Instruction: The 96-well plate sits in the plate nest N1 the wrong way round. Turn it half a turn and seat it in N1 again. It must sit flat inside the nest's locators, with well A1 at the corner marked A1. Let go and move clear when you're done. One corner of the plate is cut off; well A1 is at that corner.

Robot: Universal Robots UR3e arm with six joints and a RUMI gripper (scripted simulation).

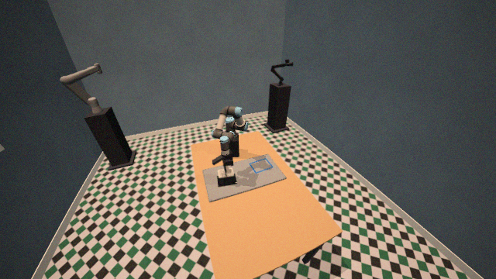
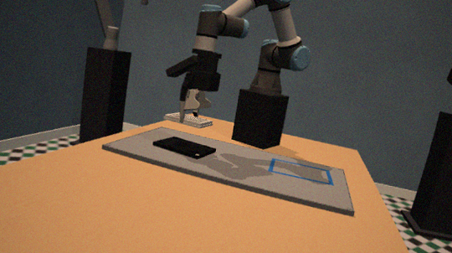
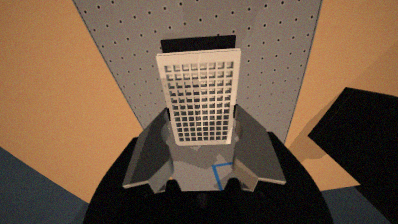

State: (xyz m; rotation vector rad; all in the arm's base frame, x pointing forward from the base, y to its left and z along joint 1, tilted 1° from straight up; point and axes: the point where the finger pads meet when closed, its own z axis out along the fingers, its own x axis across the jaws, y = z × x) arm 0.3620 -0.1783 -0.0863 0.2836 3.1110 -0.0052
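Note:
My gripper (image 2: 189,113) is shut on the white 96-well plate (image 2: 188,119) and holds it level in the air. The plate hangs well above the black plate nest N1 (image 2: 184,147), which lies on the left part of the grey perforated mat (image 2: 230,165). In the wrist view the plate (image 3: 200,102) sits lengthwise between my two fingers. It covers most of the nest (image 3: 198,44), whose far edge shows beyond it. From the top view the plate (image 1: 222,170) is just above the nest (image 1: 226,180). I cannot make out the cut corner.
A blue outlined rectangle (image 2: 301,171) is marked on the right part of the mat. My arm's black pedestal (image 2: 260,117) stands behind the mat on the orange table. Two dark pedestals with camera arms (image 2: 104,88) (image 2: 448,171) stand on the floor beside the table.

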